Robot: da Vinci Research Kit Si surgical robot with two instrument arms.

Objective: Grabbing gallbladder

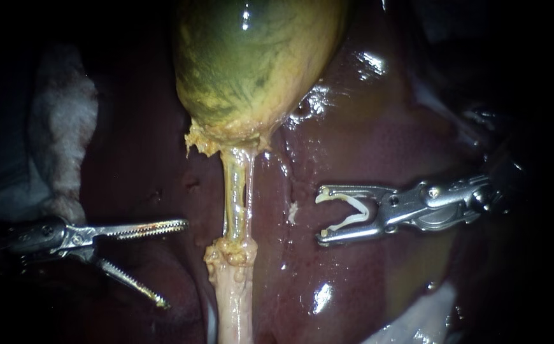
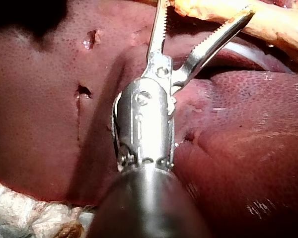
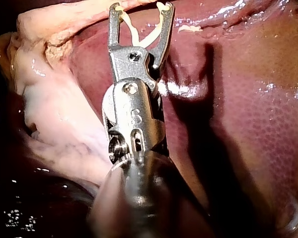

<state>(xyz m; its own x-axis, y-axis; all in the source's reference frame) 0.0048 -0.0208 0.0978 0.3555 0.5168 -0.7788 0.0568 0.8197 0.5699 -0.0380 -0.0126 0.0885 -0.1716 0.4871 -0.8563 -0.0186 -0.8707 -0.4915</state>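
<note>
The green-yellow gallbladder (image 1: 258, 64) hangs high in the middle of the endoscope view, on the dark red liver (image 1: 366, 146). A pale tube (image 1: 235, 191) runs down from its neck. My left instrument (image 1: 174, 264) lies left of the tube, low down, its serrated jaws wide open and empty. In the left wrist view those jaws (image 2: 203, 15) gape just short of the pale tube (image 2: 268, 22). My right instrument (image 1: 320, 216) lies right of the tube, jaws spread and holding a white clip (image 1: 353, 213). In the right wrist view the clip (image 3: 139, 34) sits between both jaws (image 3: 140, 10).
White gauze (image 1: 67, 121) lies along the liver's left edge and beside my left instrument's shaft (image 2: 20, 213). Pale sheet material (image 1: 417, 318) shows at the lower right. Small pits (image 2: 83, 90) mark the liver beside the left instrument. Thick pale tissue (image 3: 54, 114) lies beside the right instrument.
</note>
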